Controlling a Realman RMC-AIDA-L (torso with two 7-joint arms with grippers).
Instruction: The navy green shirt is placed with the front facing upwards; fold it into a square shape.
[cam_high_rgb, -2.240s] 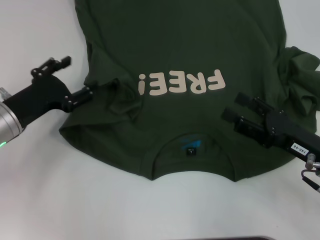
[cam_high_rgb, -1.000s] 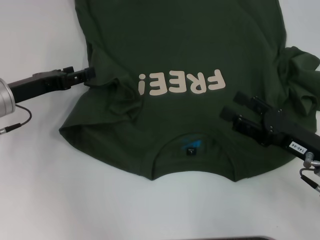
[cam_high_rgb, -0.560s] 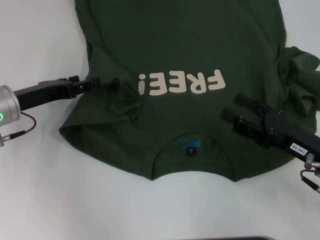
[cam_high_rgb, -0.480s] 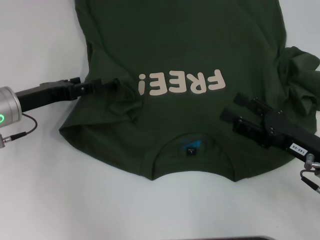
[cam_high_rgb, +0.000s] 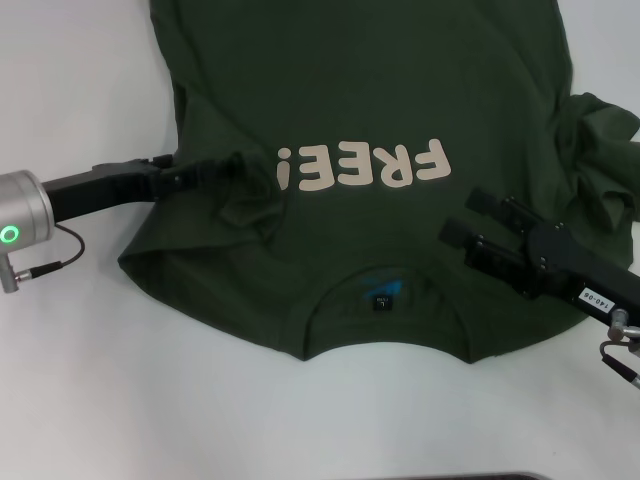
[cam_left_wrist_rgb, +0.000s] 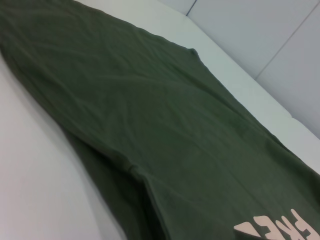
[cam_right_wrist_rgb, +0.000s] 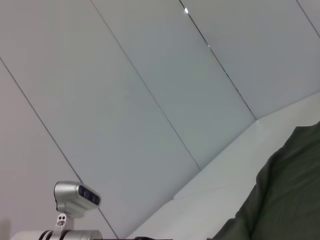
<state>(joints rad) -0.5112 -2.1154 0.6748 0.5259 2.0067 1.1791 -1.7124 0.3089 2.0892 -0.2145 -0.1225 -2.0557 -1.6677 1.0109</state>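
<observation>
Now your left gripper (cam_high_rgb: 205, 172) sat at the folded sleeve of the dark olive-green cotton T-shirt (cam_high_rgb: 360, 90).
Its jaws' state couldn't be told; your right gripper (cam_high_rgb: 462, 218) hovered spread above the shirt's shoulder.

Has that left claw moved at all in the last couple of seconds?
Yes. The left gripper has slid inward over the navy green shirt, toward the FREE! lettering.

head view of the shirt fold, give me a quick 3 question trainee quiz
1. True or false: the navy green shirt lies with its lettering facing up.
2. Which gripper reaches into the bunched sleeve fabric? A) left gripper B) right gripper
3. Fill in: the black neck label sits just inside the ____.

Key: 1 true; 2 A; 3 collar.
</observation>
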